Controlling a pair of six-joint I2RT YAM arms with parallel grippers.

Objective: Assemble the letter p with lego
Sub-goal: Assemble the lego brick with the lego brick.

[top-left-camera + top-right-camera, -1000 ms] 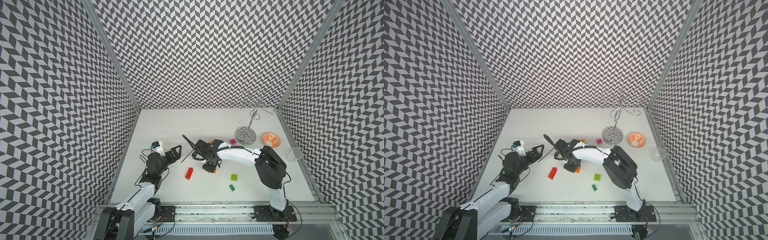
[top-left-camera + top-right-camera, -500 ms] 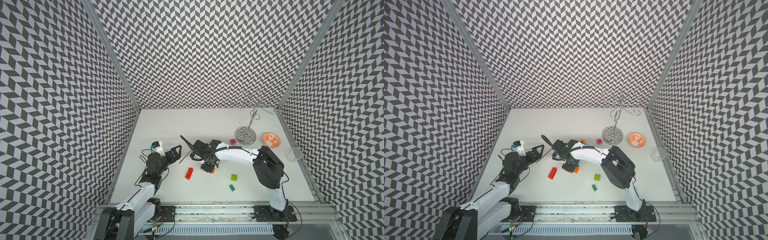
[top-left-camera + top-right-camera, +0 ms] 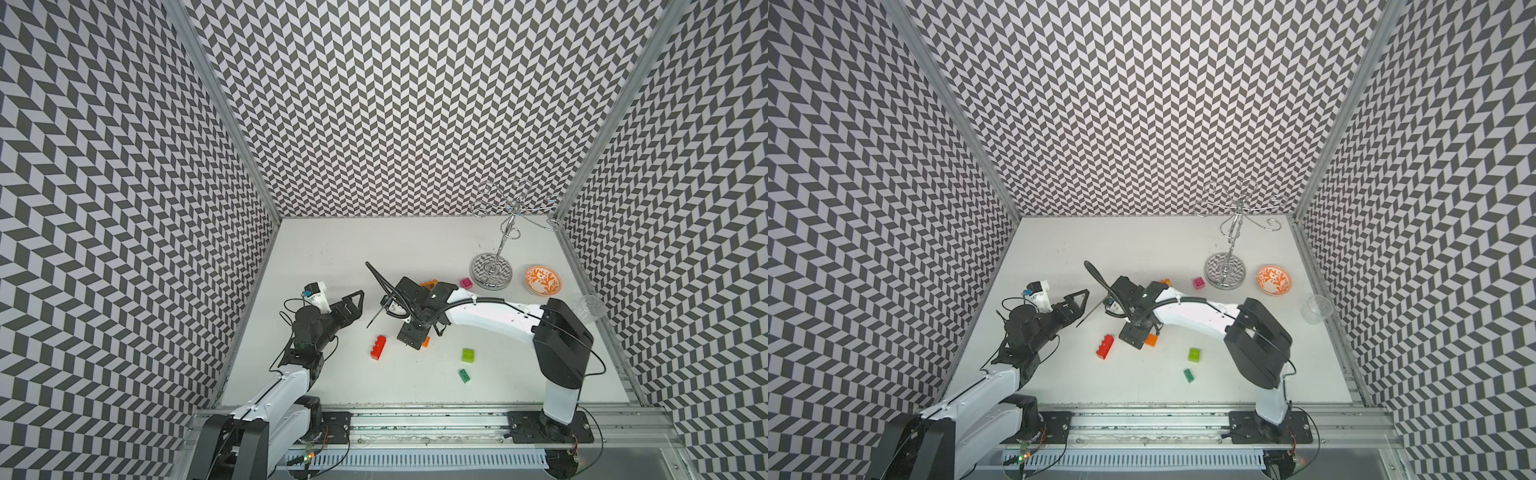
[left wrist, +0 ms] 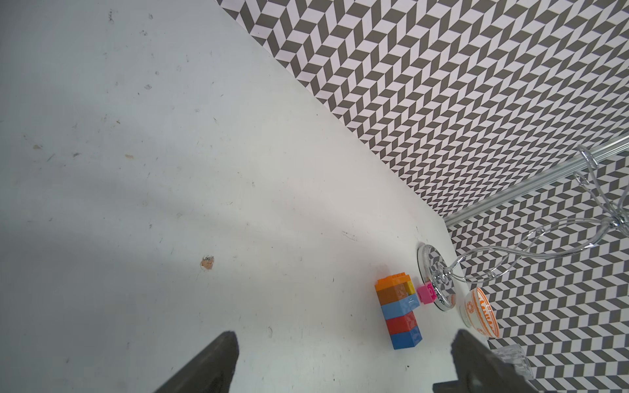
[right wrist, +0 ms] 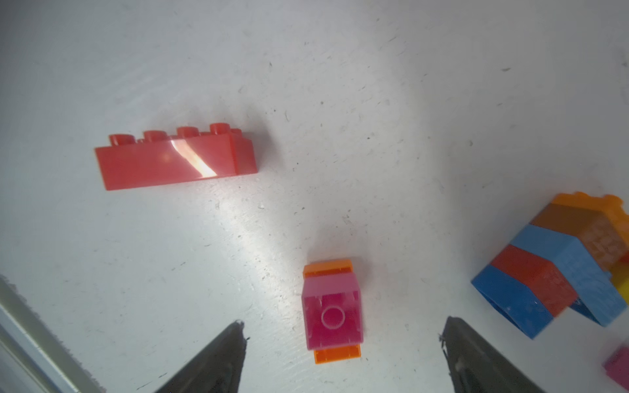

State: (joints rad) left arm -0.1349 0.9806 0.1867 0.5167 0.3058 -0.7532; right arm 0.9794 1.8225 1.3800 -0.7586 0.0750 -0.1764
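Observation:
My right gripper (image 5: 342, 335) points down at the table, open. A pink brick joined to an orange brick (image 5: 332, 313) lies between its fingers, touching neither. In both top views only the orange edge (image 3: 425, 341) (image 3: 1151, 339) shows beside the gripper (image 3: 409, 334). A red oblong brick (image 5: 177, 160) (image 3: 378, 347) lies to its left. A stack of blue, red, light blue, brown and orange lego (image 4: 398, 313) (image 5: 558, 268) lies flat behind the right arm. My left gripper (image 4: 345, 340) (image 3: 353, 303) hangs open and empty at the left.
A lime brick (image 3: 468, 355) and a green brick (image 3: 464, 375) lie towards the front. A loose pink brick (image 3: 466, 283) sits by the chrome mug tree's base (image 3: 491, 271). An orange patterned bowl (image 3: 542, 281) and a clear cup (image 3: 590, 307) stand at the right.
My right gripper's jaws have spread wide and let go of the pink and orange piece, which now lies on the table. The left arm has not moved.

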